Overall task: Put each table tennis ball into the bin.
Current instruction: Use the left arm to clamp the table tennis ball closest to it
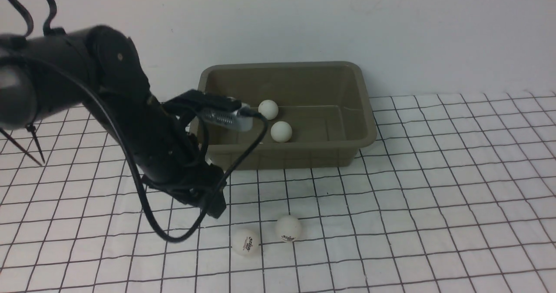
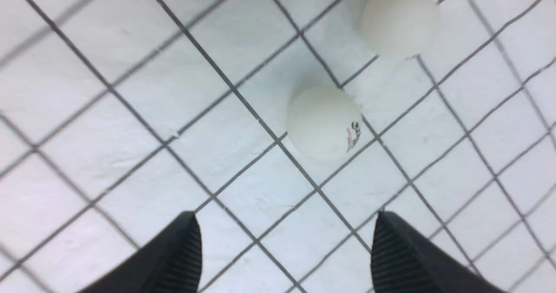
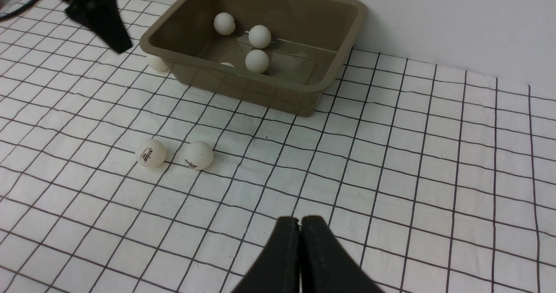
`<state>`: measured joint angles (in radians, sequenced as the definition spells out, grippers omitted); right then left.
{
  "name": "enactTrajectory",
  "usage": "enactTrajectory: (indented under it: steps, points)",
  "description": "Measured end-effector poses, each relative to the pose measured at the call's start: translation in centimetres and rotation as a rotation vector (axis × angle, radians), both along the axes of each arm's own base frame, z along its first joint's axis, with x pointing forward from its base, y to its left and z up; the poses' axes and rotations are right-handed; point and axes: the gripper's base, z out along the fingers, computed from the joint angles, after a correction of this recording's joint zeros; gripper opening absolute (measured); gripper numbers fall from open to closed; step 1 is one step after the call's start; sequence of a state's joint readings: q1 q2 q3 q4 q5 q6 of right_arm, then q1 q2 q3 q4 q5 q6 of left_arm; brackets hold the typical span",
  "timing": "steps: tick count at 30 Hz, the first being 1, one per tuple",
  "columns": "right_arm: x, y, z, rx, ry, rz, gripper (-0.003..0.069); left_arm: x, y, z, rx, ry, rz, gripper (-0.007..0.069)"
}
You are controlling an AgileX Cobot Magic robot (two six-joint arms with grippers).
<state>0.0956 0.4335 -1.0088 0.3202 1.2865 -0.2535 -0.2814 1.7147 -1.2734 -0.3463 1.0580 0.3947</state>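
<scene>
Gridded white cloth (image 1: 434, 197) below pale wall (image 1: 391, 24): olive-grey bin (image 1: 304, 84), white balls (image 3: 259, 37).
Bin rectangular, with rounded corners and flared rim, set back by the wall; three smooth balls inside, a fourth partly hidden. Two logo balls (image 1: 245, 242) side by side on cloth in front; one (image 3: 157, 63) beside bin's near left corner. Jaws: left gripper (image 2: 286, 218) spread, empty, near the pair; right gripper (image 3: 300, 220) pressed together.

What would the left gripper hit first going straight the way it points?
Probably the logo-marked table tennis ball, roughly centred ahead of the open left gripper. Depth is unclear: the tips might touch the grid cloth just short of it.
</scene>
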Motion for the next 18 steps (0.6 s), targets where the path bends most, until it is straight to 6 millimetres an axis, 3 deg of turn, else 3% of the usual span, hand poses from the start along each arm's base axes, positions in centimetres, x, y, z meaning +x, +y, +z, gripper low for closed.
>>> enactTrajectory:
  steps: [5,12,18]
  points:
    - [0.0,0.0,0.0,0.002,0.0,0.002,-0.0007,-1.2,-0.7,-3.4,0.012,-0.042,-0.026,0.0469]
    - [0.0,0.1,0.0,0.012,0.001,0.01,-0.0007,-2.0,-4.7,-4.0,0.027,-0.174,-0.14,0.0469]
    - [-0.1,0.2,0.1,0.019,0.002,0.016,-0.0007,-1.7,-5.2,-6.3,0.12,-0.15,-0.154,0.0469]
